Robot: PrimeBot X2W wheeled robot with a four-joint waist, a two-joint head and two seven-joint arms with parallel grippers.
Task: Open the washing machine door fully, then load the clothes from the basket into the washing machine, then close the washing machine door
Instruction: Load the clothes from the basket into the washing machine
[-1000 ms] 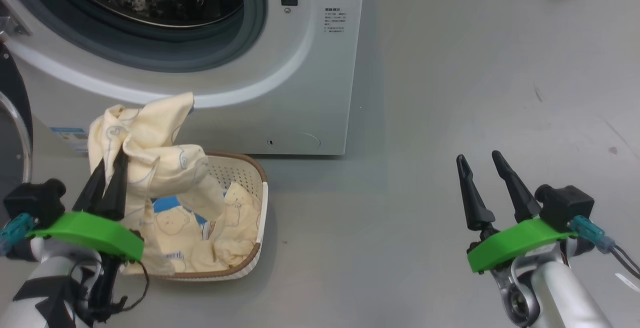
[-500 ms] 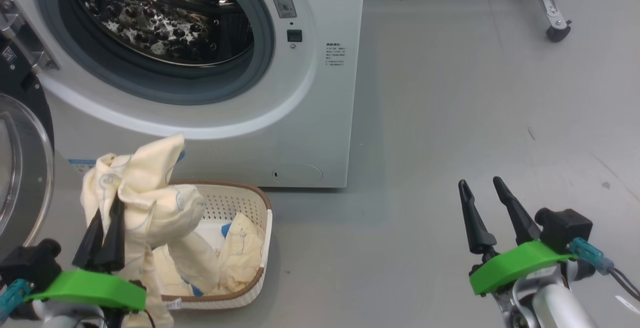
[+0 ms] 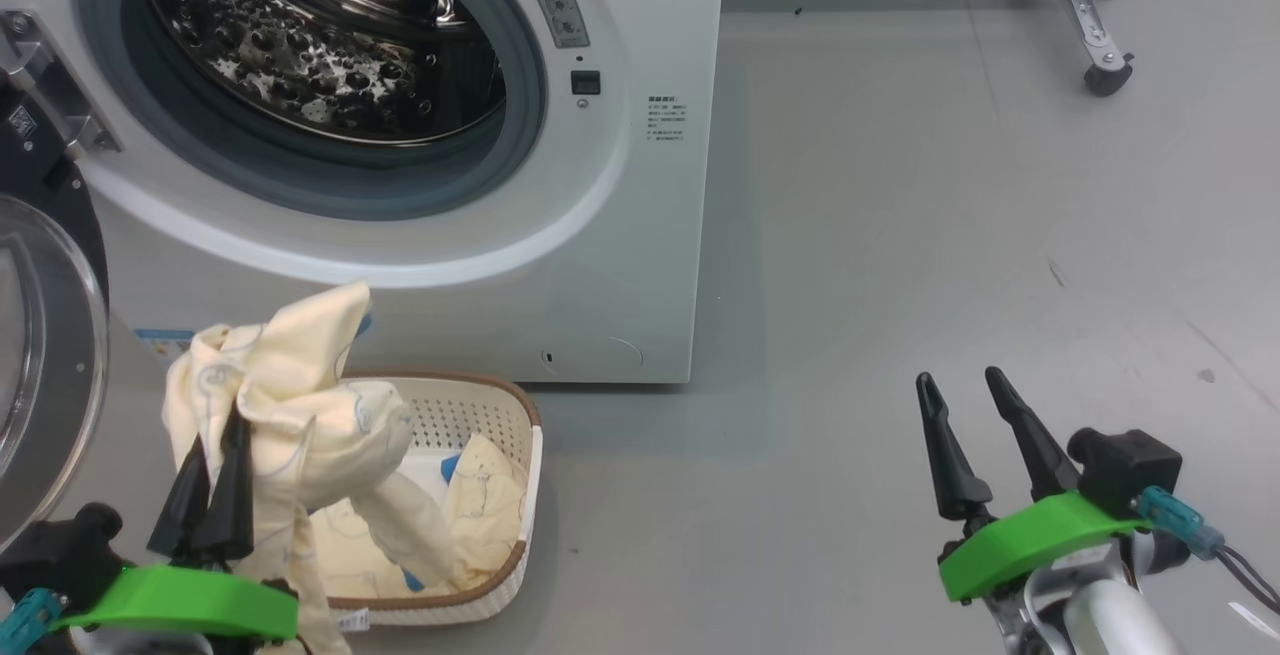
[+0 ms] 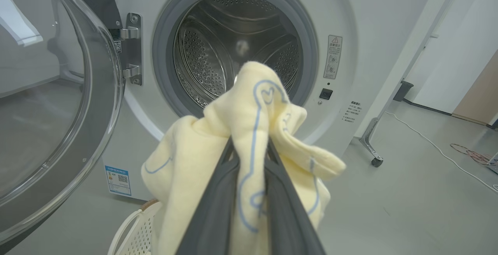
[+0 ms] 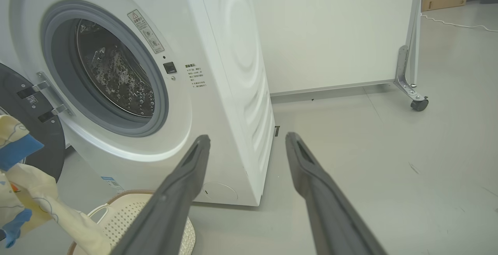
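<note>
Hanging over smooth grey floor, left jaws clamp the clothes; right jaws gape empty.

Head downward; both wrists toward washing machine

Left gripper and right gripper each carried two long tapered black fingers rising from a bright green curved collar, with black camera block and teal connector beside that collar, pale silver forearm below it.

The clothes bury the tips of my left gripper and most of the floor of the basket (the washing machine door is cut off at the left edge).
</note>
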